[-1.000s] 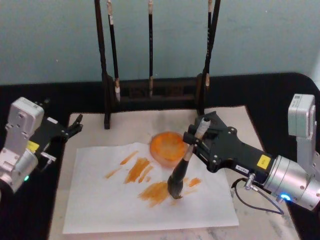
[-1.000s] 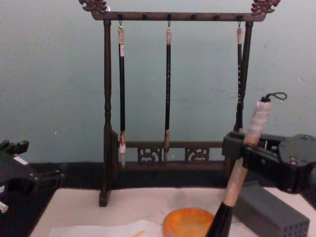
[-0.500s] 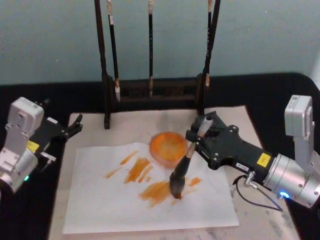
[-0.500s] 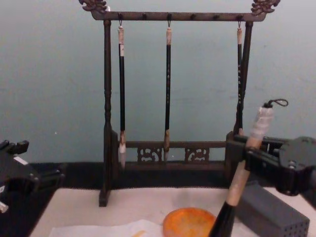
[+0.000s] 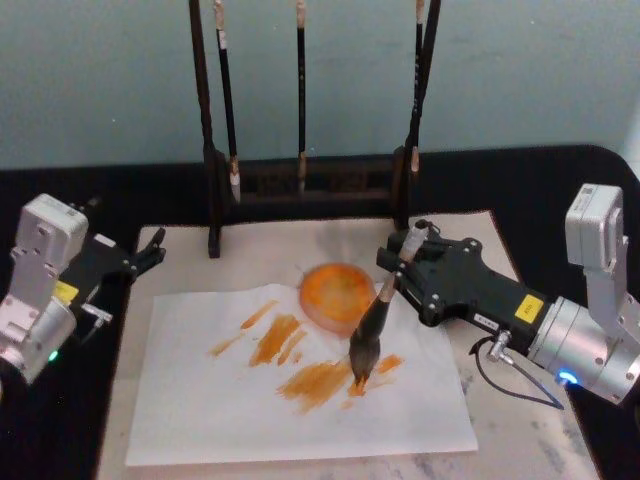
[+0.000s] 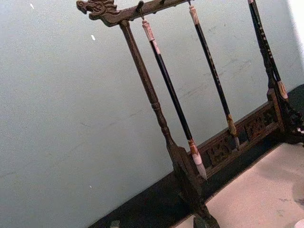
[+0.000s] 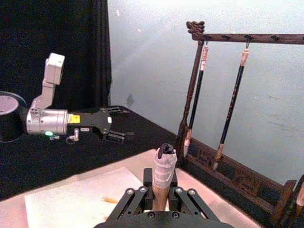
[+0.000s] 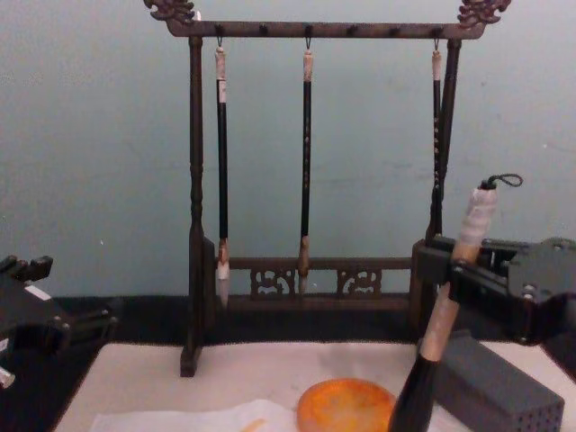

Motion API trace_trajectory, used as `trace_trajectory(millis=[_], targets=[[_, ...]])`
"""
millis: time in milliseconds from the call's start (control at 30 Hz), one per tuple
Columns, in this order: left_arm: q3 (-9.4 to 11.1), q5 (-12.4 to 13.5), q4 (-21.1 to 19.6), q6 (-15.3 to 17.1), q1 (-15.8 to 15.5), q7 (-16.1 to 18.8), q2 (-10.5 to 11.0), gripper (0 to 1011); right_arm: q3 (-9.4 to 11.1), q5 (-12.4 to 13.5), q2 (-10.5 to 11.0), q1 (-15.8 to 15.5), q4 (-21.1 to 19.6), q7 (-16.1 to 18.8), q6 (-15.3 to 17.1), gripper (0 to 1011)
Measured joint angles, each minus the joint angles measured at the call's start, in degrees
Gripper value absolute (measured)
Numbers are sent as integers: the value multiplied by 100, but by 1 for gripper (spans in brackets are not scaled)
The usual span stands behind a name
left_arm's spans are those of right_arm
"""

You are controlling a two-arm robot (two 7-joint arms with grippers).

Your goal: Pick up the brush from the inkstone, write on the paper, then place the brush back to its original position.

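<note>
paper point(image 5: 220, 410): white sheet lying on the cream mat point(image 5: 270, 250) at the near side of the bench point(image 5: 560, 190), with orange strokes point(image 5: 300, 375) across its middle.
brush point(image 5: 368, 340): tilted, bristle tip touching the paper at the right end of the strokes, just in front of the inkstone. handle leans up and to the right.
right gripper point(image 5: 400, 265): fingers clamped on the brush's tan handle, over the paper's right part, arm reaching in from the right.
inkstone point(image 5: 335, 290): orange dish at the paper's far edge.
left gripper point(image 5: 150, 255): idle at the mat's left edge, fingers apart, holding nothing.
grey block point(image 8: 490, 387): perforated, on the right behind the brush.
rack point(image 8: 193, 225): dark wood, at the mat's far edge, three thin brushes point(image 8: 306, 162) hanging from it.
</note>
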Motion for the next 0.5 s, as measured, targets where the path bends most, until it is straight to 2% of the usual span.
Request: trace_trajectory(millis=[500], targets=[[0, 0, 0, 0, 0, 0, 0, 1001, 55, -202, -148, 143, 237, -13, -49, 174]])
